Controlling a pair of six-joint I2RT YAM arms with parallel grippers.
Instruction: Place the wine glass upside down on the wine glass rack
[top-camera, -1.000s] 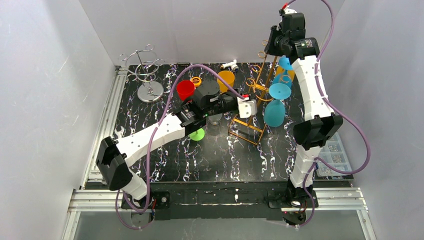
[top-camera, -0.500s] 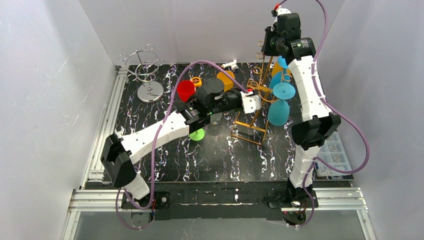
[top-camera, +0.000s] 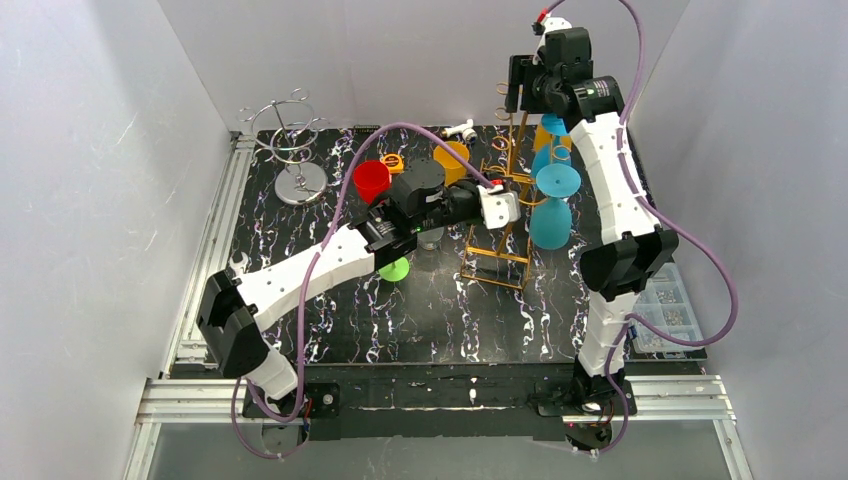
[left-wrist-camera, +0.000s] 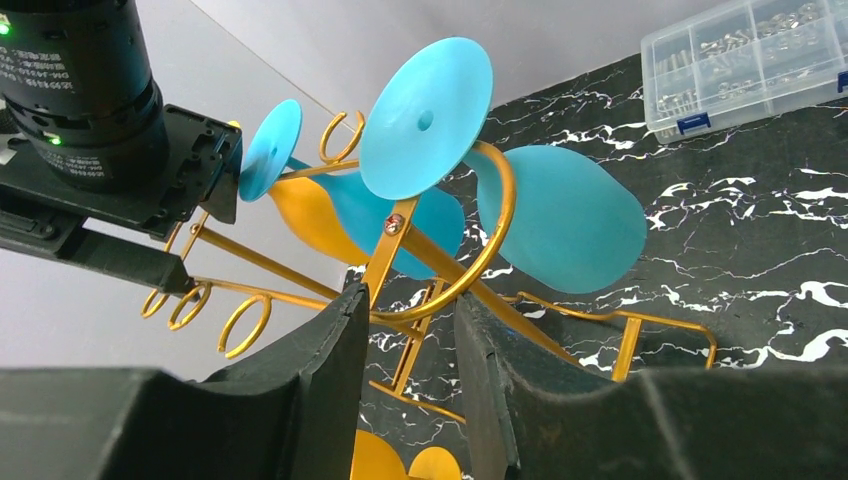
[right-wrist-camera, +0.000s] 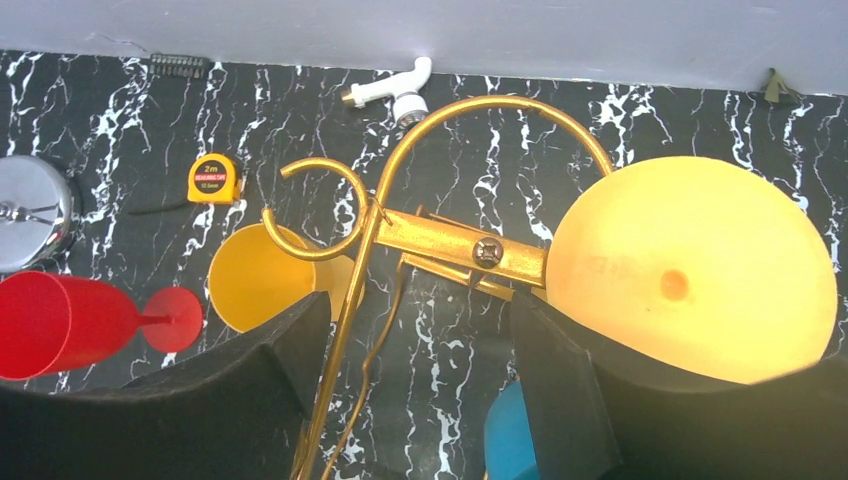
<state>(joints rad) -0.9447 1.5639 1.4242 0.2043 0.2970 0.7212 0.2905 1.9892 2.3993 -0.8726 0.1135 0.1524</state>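
Red wine glass (right-wrist-camera: 70, 320) in right-wrist view

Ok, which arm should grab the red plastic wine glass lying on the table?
Left. The left gripper, open, sits at the gold wire rack, near the red plastic wine glass; the right gripper is up at the rack's top, farther off.

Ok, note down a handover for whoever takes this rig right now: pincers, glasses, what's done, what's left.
Pincers: left pincer open, fingers either side of a bar of the gold rack, holding nothing; right pincer open at the rack's top, empty.
Done: two blue glasses and a hung yellow glass sit upside down on the rack.
To do: red glass lies on its side on the table, loose yellow glass near it; both likely need hanging.
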